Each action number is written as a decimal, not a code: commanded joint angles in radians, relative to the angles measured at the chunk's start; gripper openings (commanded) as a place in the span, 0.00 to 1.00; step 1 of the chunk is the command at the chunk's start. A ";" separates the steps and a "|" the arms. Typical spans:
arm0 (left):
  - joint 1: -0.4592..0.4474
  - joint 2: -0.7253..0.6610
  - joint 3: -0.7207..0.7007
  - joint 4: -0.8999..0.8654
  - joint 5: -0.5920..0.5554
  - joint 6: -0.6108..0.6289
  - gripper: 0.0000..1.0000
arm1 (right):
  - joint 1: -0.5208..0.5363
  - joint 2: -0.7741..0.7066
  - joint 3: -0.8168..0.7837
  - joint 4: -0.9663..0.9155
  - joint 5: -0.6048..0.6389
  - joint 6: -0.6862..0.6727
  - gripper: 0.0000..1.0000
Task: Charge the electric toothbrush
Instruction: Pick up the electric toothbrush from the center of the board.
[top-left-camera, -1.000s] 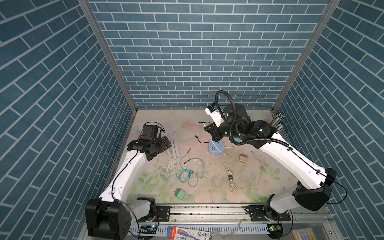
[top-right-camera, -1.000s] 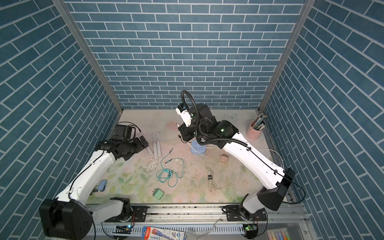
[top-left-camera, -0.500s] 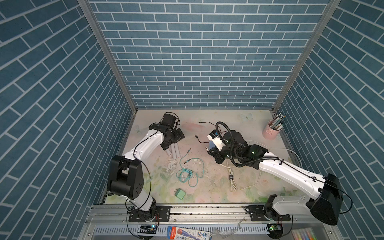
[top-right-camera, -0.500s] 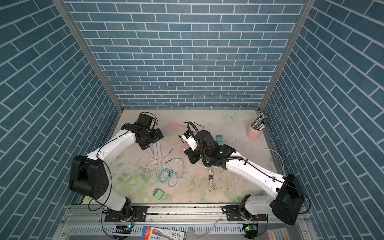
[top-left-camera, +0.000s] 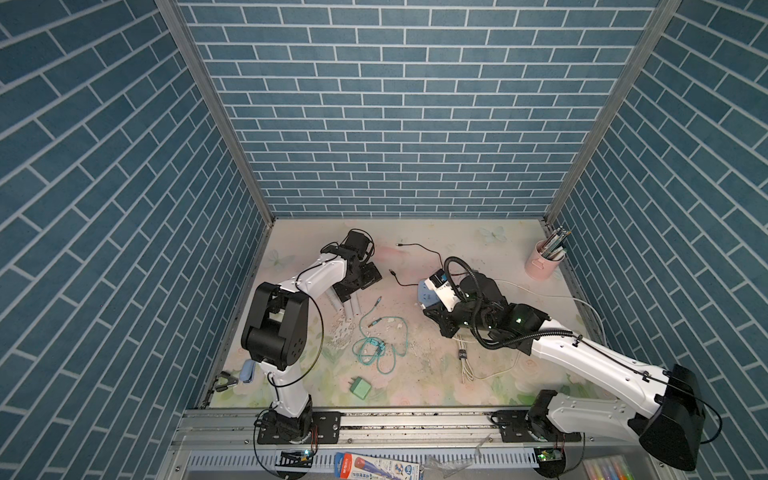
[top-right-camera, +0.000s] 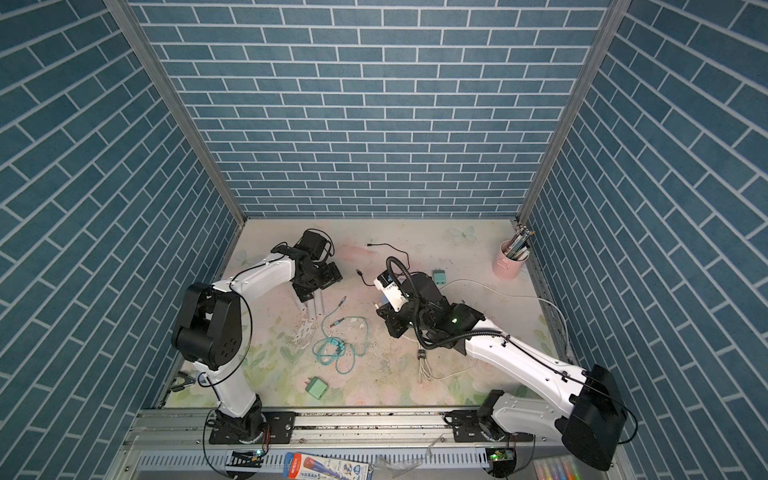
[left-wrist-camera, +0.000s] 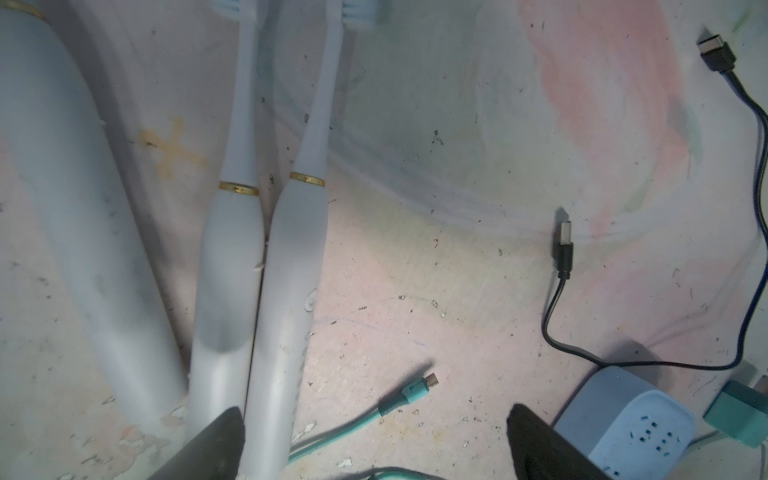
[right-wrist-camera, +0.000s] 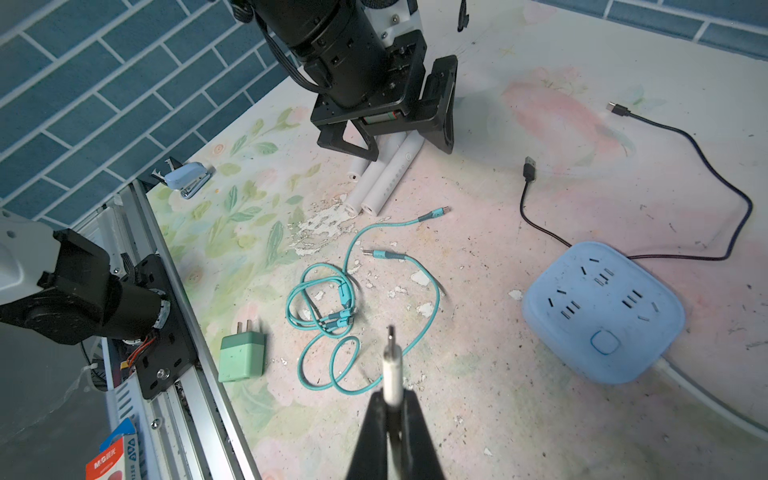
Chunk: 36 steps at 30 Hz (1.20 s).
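1. Green charger block (top-left-camera: 360, 388) lies flat on the desk (top-left-camera: 419, 382), nearest the front rail, prongs out, alone.
2. Teal cable (top-left-camera: 376, 345) sits just behind it in a loose tangle, both plugs free on the desk.
3. Right pincer (right-wrist-camera: 392, 401) is clamped tight on a white cable plug (right-wrist-camera: 392, 361). The metal tip sticks out past the fingertips, above the desk and clear of any socket.
4. Blue power strip (right-wrist-camera: 602, 311) lies flat beside the right pincer, sockets up. Nothing is plugged into the sockets that show.
5. Toothbrush (left-wrist-camera: 286, 291) lies flat on the left side of the desk, button up. It touches a second toothbrush (left-wrist-camera: 228, 266) alongside, with a third white handle (left-wrist-camera: 83, 208) just beside them.
6. Left pincer (left-wrist-camera: 374, 417) is spread wide and holds nothing. It hangs over the handle ends; contact cannot be told.
7. Black cable (left-wrist-camera: 563, 257) lies loose behind the strip, both ends free.
8. Pink cup (top-left-camera: 542, 264) stands upright with pens in it, far right corner.
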 joint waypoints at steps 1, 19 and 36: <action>-0.006 0.016 0.012 -0.005 -0.033 -0.003 1.00 | 0.007 -0.016 -0.017 0.025 0.005 -0.022 0.00; -0.006 0.084 -0.002 0.028 -0.020 0.023 0.99 | 0.015 -0.017 -0.054 0.034 0.006 -0.002 0.00; -0.018 0.113 -0.035 0.069 -0.022 0.018 0.81 | 0.024 -0.023 -0.080 0.041 -0.012 0.012 0.00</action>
